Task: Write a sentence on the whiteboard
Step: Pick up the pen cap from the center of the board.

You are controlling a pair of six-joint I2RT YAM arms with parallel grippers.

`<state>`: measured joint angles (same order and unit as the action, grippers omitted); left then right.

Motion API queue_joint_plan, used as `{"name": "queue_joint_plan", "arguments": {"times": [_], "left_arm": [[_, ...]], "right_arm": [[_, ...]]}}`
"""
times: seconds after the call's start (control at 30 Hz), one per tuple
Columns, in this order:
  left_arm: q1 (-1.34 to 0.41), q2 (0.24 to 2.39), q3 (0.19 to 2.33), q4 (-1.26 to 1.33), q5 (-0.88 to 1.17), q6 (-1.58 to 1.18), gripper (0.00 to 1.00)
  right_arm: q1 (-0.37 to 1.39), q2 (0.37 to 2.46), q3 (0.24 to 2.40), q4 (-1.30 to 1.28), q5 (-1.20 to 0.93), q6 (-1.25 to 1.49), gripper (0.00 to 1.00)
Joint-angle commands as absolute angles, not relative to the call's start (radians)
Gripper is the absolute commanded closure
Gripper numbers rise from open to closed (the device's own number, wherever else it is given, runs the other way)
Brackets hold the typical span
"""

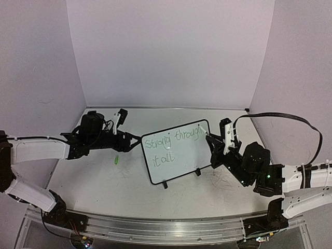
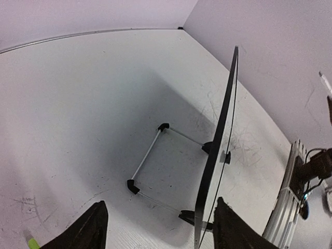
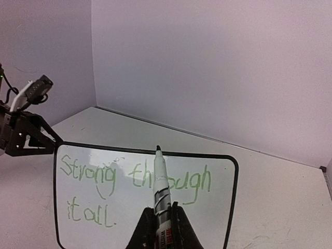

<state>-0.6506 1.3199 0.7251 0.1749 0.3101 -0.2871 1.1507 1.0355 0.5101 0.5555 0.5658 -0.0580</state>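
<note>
Green handwriting forms the sentence point(image 1: 158, 143), "Strong through it all.", in two lines on the whiteboard point(image 1: 179, 166). The board stands tilted on its black feet in the middle of the surface point(image 1: 104, 181), between the two arms. The left pincer point(image 1: 136, 141) sits at the board's left edge and the right pincer point(image 1: 213, 142) at its upper right corner. A small green thing point(image 1: 116, 160) lies just left of the board, and a metal rail point(image 1: 166, 225) runs along the near edge. From the left wrist the board shows edge-on, with a wire stand point(image 2: 150, 155) behind it. The left pincer's fingers point(image 2: 93, 228) are spread wide, and the thin frame stands between them, close to one. Faint grey scribbles point(image 2: 238, 140) mark the surface. From the right wrist, the right pincer is pinching a marker point(image 3: 160, 176) whose barrel hides the "ro" of "through". Its red label is cut off and unreadable.
</note>
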Motion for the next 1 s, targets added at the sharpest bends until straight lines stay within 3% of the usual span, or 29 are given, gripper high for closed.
{"name": "queue_joint_plan", "arguments": {"times": [0.0,0.3,0.6,0.97], "left_arm": [[-0.643,1.174,0.756,0.063,0.193,-0.345,0.24],[-0.630,1.033,0.678,-0.196,-0.077,-0.610,0.15],[-0.612,1.422,0.843,-0.377,-0.057,-0.618,0.40],[-0.610,1.697,0.985,-0.403,-0.190,-0.546,0.50]], "right_arm": [[1.148,1.003,0.454,0.706,0.691,-0.102,1.00],[1.120,0.859,0.325,0.744,0.756,-0.057,1.00],[1.112,0.857,0.332,0.727,0.673,-0.043,1.00],[1.112,0.874,0.339,0.713,0.652,-0.042,1.00]]}}
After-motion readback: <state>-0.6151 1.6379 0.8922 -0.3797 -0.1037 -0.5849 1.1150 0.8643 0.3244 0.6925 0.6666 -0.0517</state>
